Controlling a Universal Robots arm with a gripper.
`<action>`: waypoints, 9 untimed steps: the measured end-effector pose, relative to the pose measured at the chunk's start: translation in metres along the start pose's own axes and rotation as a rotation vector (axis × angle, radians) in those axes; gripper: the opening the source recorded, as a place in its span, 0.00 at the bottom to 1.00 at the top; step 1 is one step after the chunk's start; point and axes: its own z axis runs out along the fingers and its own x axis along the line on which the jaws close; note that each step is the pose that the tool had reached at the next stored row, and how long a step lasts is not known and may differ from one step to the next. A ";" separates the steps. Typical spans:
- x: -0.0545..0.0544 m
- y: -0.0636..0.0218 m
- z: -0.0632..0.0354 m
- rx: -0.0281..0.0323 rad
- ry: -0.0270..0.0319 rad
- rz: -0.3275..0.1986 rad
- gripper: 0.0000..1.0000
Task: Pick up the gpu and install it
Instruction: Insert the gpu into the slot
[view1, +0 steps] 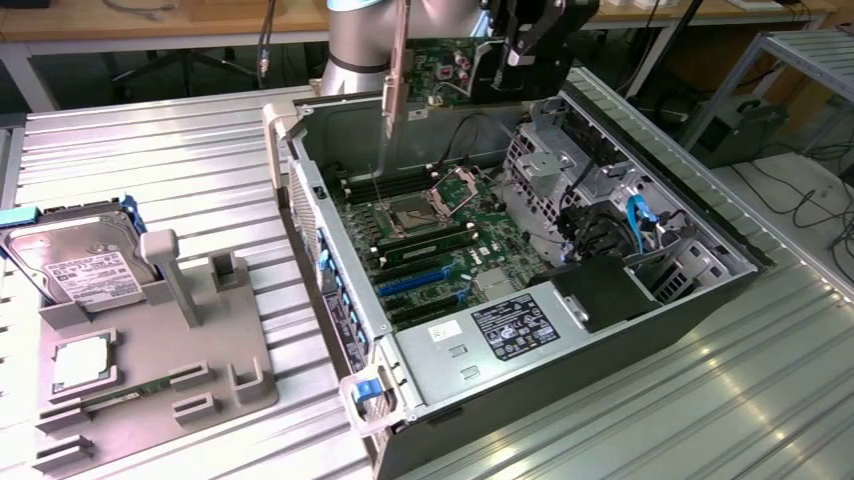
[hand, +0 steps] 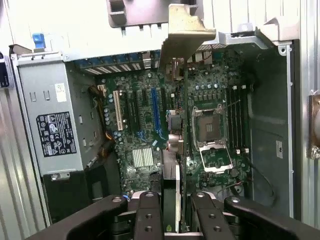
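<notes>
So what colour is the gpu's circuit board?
Green; the gpu shows best in the exterior view.

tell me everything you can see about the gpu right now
The gpu is a thin green circuit board with a long silver metal bracket along one end. It hangs on edge above the open computer case, over the motherboard, not seated in any slot. The gripper is clamped on its two faces.

Hard drive (view1: 83, 262) in grey holder (view1: 147, 380)
</notes>
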 end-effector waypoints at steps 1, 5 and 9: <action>0.000 0.0001 0.0022 -0.0124 -0.0011 -0.038 0.27; 0.000 0.0008 0.0155 -0.0349 -0.0017 -0.091 0.27; 0.001 0.0009 0.0170 -0.0351 -0.0016 -0.091 0.27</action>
